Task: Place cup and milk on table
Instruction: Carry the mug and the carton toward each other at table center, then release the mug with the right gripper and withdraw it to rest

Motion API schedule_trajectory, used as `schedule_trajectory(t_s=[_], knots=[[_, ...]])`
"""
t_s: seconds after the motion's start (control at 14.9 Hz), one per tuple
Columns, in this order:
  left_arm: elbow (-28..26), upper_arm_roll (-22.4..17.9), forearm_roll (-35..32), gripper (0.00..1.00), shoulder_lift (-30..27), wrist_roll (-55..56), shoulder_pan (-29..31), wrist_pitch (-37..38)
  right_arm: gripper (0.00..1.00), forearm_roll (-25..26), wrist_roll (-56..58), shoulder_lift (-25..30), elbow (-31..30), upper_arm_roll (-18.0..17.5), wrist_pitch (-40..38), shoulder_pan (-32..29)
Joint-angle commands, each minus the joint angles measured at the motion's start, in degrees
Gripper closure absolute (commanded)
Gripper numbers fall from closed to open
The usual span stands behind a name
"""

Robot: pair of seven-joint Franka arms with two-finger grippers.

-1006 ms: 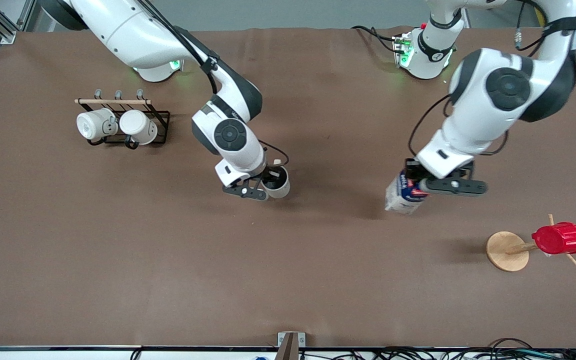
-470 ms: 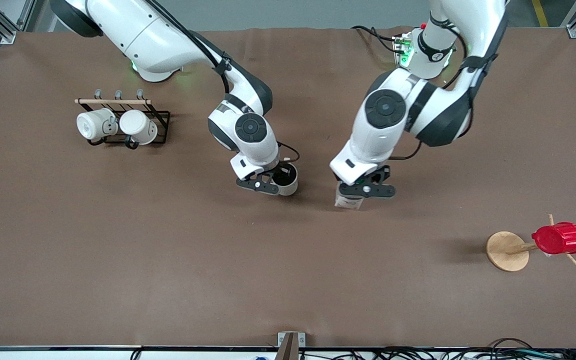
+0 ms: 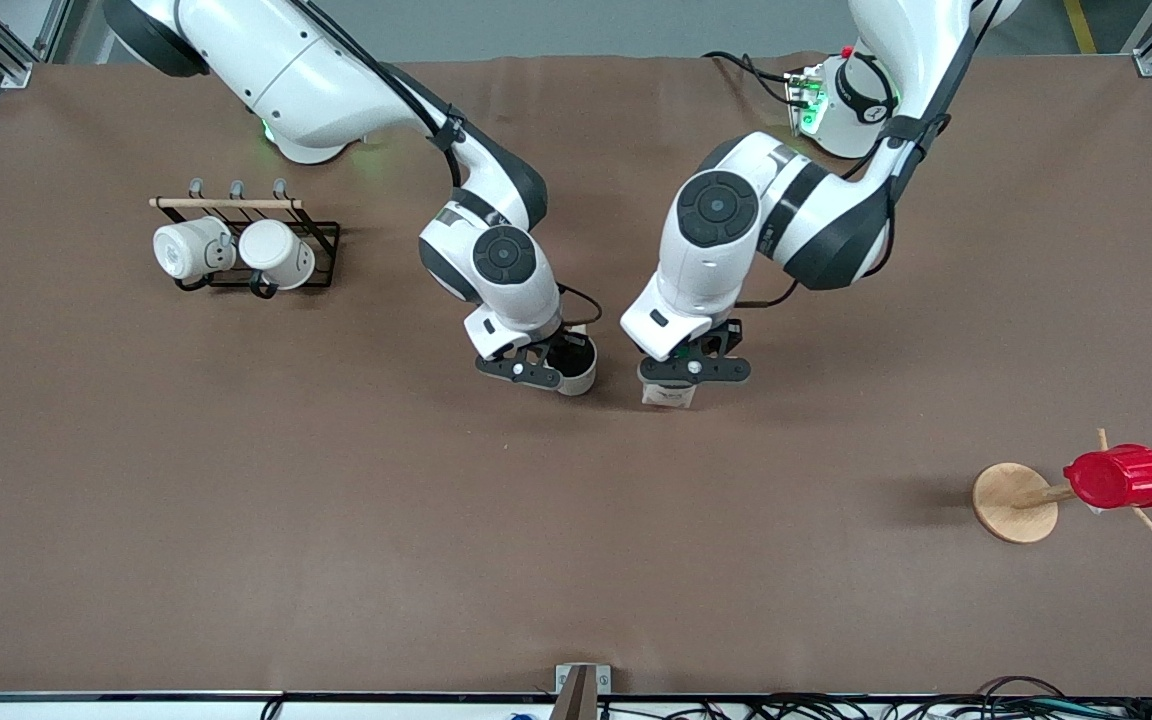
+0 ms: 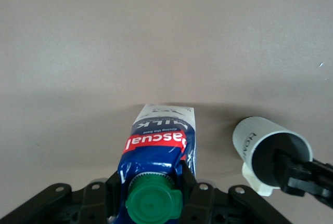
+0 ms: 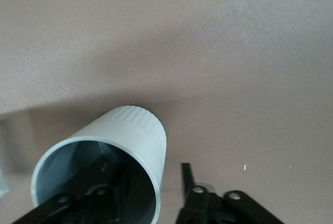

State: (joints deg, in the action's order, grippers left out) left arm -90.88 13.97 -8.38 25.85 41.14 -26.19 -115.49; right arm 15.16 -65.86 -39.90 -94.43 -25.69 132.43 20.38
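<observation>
Brown matte covering spreads over the whole table (image 3: 236, 520). Near its middle the right pincer (image 3: 548, 368) straddles the wall of the cream cup (image 3: 576, 366), one finger inside and one outside; a gap shows between the outer finger and the wall, so the grip looks slack. The cup stands upright on the table. Just beside it, toward the left arm's end, the left pincer (image 3: 688, 367) is clamped on the blue milk carton (image 4: 158, 156) below its green cap (image 4: 154, 201); the carton's base is still a little above the table. Cup and carton are close but apart.
</observation>
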Motion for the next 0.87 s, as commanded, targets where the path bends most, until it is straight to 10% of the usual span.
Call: schedule_trajectory(t_s=[0.0, 0.4, 0.8], knots=[[5.4, -0.3, -0.8, 0.99, 4.2, 2.9, -2.2, 1.5, 0.0, 1.7, 0.2, 1.7, -0.1, -2.2, -2.4, -3.7], [8.9, -0.3, -0.2, 0.98, 8.0, 3.8, -2.4, 1.5, 0.0, -1.5, 22.2, 16.6, -0.1, -0.6, -18.6, -12.0], [6.3, -0.2, -0.5, 0.98, 7.3, 2.6, -3.6, 1.5, 0.0, -8.4, 43.4, 30.5, 0.3, 16.5, -28.4, -11.4]])
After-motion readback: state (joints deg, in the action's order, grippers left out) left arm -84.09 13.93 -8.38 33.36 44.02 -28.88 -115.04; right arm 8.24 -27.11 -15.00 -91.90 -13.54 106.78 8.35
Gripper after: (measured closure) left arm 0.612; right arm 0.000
